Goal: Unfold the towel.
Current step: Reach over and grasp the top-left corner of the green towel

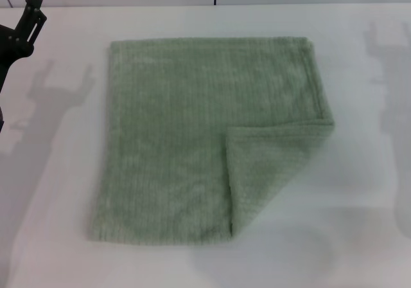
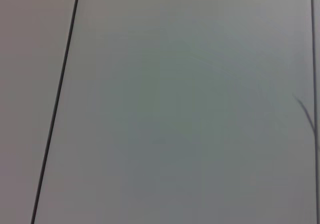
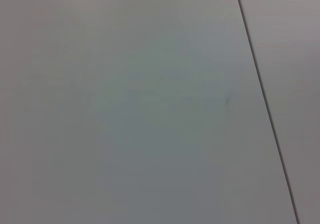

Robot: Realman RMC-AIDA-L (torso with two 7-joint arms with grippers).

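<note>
The towel [image 1: 186, 140] is pale sage-green terry cloth with a fine ribbed texture and a hemmed border along its far and right edges. It lies flat and spread on the white table [image 1: 359, 236], roughly square, except for its near right corner, which is folded over onto the cloth as a triangular flap

Pale panel [image 2: 190, 109], dark seam [image 2: 57, 99], possibly wall
</note>
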